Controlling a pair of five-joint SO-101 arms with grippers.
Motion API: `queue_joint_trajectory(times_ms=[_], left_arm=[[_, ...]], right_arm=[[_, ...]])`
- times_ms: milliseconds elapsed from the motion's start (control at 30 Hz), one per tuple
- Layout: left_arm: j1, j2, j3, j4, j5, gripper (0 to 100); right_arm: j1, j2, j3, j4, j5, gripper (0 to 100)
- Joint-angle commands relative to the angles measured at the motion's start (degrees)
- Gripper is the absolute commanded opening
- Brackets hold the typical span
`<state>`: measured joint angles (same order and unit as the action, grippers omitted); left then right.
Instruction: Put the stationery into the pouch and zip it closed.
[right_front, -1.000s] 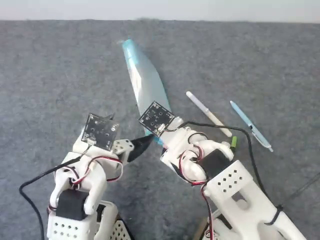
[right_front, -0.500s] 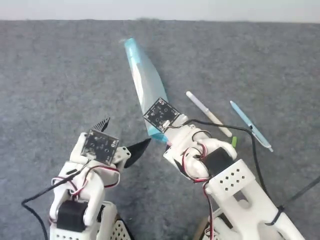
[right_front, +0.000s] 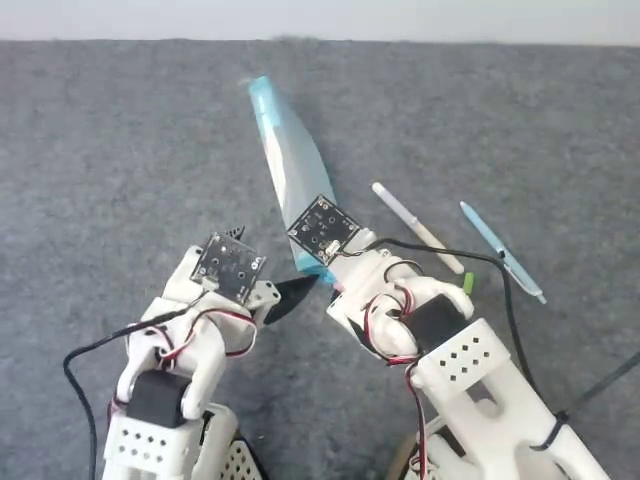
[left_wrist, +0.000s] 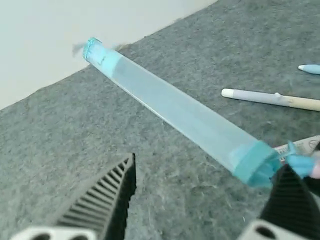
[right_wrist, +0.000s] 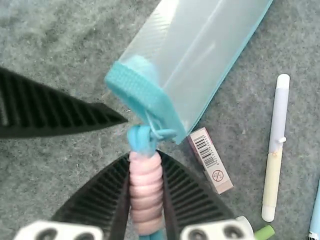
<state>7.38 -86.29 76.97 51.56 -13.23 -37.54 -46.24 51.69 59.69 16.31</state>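
Note:
A long translucent teal pouch (right_front: 290, 170) stretches away from both arms, and its near end (right_wrist: 142, 97) has a teal zipper band. My right gripper (right_wrist: 145, 160) is shut on the pink zipper pull (right_wrist: 145, 192) at that end. My left gripper (left_wrist: 200, 200) is open, and its dark fingers (left_wrist: 107, 200) straddle the mat just short of the pouch's near end (left_wrist: 252, 160). A white pen (right_front: 415, 228) and a light-blue pen (right_front: 500, 250) lie on the mat right of the pouch. A small barcoded eraser (right_wrist: 210, 160) rests beside the pouch's near corner.
The grey felt mat (right_front: 120, 150) covers the table up to a pale wall at the back. A green object (right_front: 467, 283) lies by the right arm's body. The left arm's finger (right_wrist: 55, 112) sits close beside the pouch end in the right wrist view.
The left arm drew back slightly toward the near left with its fingers open, then swung right again toward the pouch's near end. The right arm and pouch shifted slightly, then held still.

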Motion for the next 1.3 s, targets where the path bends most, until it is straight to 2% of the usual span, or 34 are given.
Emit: queue_joint_trajectory(times_ms=[0,267,500,600,867,1100,1267], left_arm=[[0.4,2.9,-0.7,-3.7,-0.7,40],[0.2,10.0,-1.0,-9.4,-0.5,40],[-5.0,16.3,-3.2,-14.0,0.0,40],[-7.2,17.3,-3.2,-16.0,2.7,40],[-7.8,17.6,-4.4,-16.5,7.5,40],[-13.5,17.8,-4.6,-18.5,10.7,40],[-14.1,17.8,-4.5,-18.5,12.3,40]], right_arm=[[0.9,-1.1,-0.9,0.4,-0.1,0.7],[-1.6,-1.1,-0.9,1.5,-0.1,0.7],[-2.0,-1.6,-0.9,2.8,0.0,0.7],[-2.1,-1.2,-0.9,2.8,0.0,0.7],[-2.1,-1.1,1.2,2.2,2.7,0.7],[-2.1,-1.0,1.3,2.3,2.8,0.7],[-2.1,-1.0,1.3,2.7,2.9,0.7]])
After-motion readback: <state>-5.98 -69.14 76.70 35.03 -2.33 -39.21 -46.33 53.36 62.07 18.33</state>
